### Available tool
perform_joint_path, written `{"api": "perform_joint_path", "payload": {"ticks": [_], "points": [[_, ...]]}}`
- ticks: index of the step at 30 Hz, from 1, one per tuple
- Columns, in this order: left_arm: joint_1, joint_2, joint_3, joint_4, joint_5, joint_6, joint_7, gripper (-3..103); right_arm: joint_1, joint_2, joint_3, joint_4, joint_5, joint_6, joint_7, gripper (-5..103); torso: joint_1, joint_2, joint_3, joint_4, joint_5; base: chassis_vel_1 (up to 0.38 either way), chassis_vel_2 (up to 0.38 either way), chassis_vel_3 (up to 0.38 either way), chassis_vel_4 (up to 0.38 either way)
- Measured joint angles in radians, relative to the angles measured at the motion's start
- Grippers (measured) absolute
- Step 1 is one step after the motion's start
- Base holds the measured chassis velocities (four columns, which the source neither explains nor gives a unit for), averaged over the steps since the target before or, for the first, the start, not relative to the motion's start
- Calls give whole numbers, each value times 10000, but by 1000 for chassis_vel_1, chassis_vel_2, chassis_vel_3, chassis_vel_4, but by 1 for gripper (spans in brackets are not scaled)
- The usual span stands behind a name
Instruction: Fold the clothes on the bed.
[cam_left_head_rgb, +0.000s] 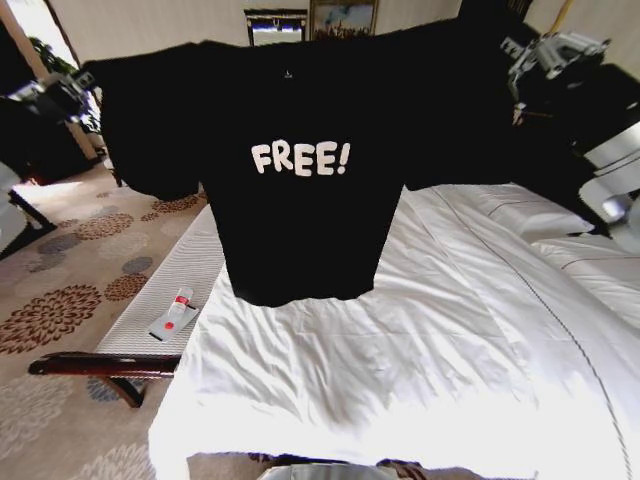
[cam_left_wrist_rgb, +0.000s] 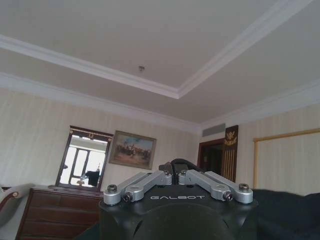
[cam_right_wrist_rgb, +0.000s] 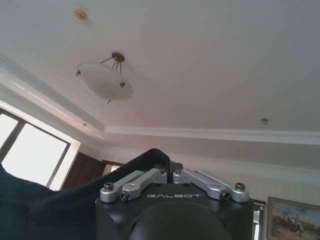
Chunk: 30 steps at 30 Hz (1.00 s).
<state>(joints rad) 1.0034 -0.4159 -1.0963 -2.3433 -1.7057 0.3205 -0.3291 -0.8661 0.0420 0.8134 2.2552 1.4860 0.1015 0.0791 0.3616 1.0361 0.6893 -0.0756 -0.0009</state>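
While your left gripper (cam_left_wrist_rgb: 176, 169) and right gripper (cam_right_wrist_rgb: 170, 167) are clenching the T-shirt (cam_left_head_rgb: 300, 150) above the bed (cam_left_head_rgb: 420, 340), either sleeve pinch could be slipping, dropping it crumpled.

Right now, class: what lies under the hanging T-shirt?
The T-shirt hangs spread between the left gripper and right gripper. Below its hem lies the bed with wrinkled white sheet. The shirt hides the bed's far part.

Black short-sleeved cotton T-shirt (cam_left_head_rgb: 300, 170) with white "FREE!" lettering hangs spread above large white-sheeted bed (cam_left_head_rgb: 420, 370), hem clear of sheet. Left gripper (cam_left_head_rgb: 62, 92) and right gripper (cam_left_head_rgb: 545, 52) at upper corners of shirt. Narrow white striped bench (cam_left_head_rgb: 170, 300) beside bed.
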Motion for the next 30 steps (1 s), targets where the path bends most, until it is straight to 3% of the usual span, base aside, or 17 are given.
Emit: {"api": "perform_joint_path", "payload": {"ticks": [3,5,7,9,13,16,19,24,26,29,30], "points": [[692,-165,-769,-591,-94,-41,64,1,94,10,148,405,0,81,125,0,1,0,1,-2,1,0,0,0,0],[1951,-334,-2289,-1332,-626,-93,147,1,307,-12,437,1088,46,224,607,0,1,0,0,3,4,0,0,0,0],[2208,-369,-2618,-1448,-777,-101,156,1,350,-24,502,1221,72,247,721,0,0,1,0,4,6,0,0,0,0],[2789,-520,-3774,-1616,-1448,-108,59,1,699,-160,793,1807,302,328,1201,0,-3,2,-2,2,3,0,0,0,0],[2872,-533,-4538,-1631,-2145,-109,-158,1,1442,-464,810,2117,757,352,1458,0,-3,3,-2,0,-1,0,0,0,0],[2722,-174,-5313,-1628,-2751,-109,-331,1,2393,-1111,727,2068,1465,367,1519,0,-2,2,-1,-1,0,0,0,0,0],[2570,99,-5497,-1625,-2900,-87,-378,1,2507,-1418,683,1795,1548,365,1443,0,-3,3,-1,-4,3,0,0,0,0],[2174,653,-4864,-1540,-2572,206,-546,1,2054,-1524,305,1381,1024,132,1421,0,-3,3,-1,0,1,0,0,0,0],[2336,1061,-3980,-1171,-2101,407,-660,1,1175,-1353,-131,1277,609,-284,1715,0,-3,3,0,0,4,0,0,0,0],[2380,1291,-1756,-814,-986,563,-765,1,73,-779,-1801,965,-442,-595,1923,0,0,0,3,2,5,0,0,0,0],[2380,1291,-1756,-814,-986,563,-765,1,73,-779,-1801,965,-442,-595,1923,0,0,0,3,2,5,0,0,0,0]]}}
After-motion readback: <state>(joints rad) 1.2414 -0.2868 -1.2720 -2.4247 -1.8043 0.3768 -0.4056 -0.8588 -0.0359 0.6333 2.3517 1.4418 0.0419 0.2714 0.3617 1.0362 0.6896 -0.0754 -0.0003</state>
